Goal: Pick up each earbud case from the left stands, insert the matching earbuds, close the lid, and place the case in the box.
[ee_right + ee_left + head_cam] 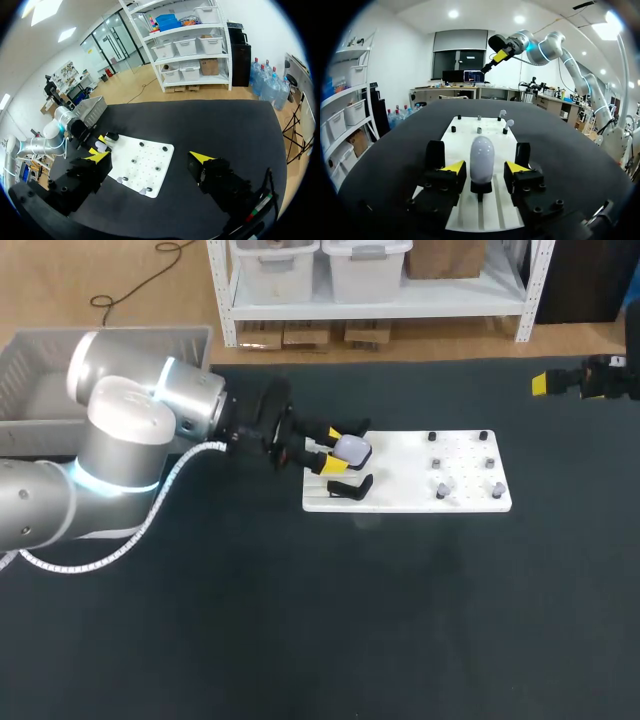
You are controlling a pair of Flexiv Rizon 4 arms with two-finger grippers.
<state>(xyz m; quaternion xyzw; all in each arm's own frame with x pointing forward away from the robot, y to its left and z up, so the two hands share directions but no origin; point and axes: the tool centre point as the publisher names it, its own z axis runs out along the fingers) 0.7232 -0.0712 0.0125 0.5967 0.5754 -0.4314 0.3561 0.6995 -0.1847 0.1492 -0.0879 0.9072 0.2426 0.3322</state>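
Note:
A pale lavender earbud case (352, 448) stands upright on a black stand at the left end of the white board (460, 470). My left gripper (338, 450) straddles it. In the left wrist view the case (482, 159) sits between the yellow fingertips (454, 167), with a narrow gap showing on each side, so the gripper (485, 168) is open. A second black stand (350, 487) beside it is bare. Two white earbuds (502, 114) rest on pegs at the board's far end. My right gripper (560, 383) hangs open at the table's far right, away from the board.
A grey slatted box (40, 370) sits at the table's back left, behind my left arm. Small black pegs (432, 437) dot the right half of the board. In the right wrist view the board (145, 170) lies ahead of my open right gripper (150, 158).

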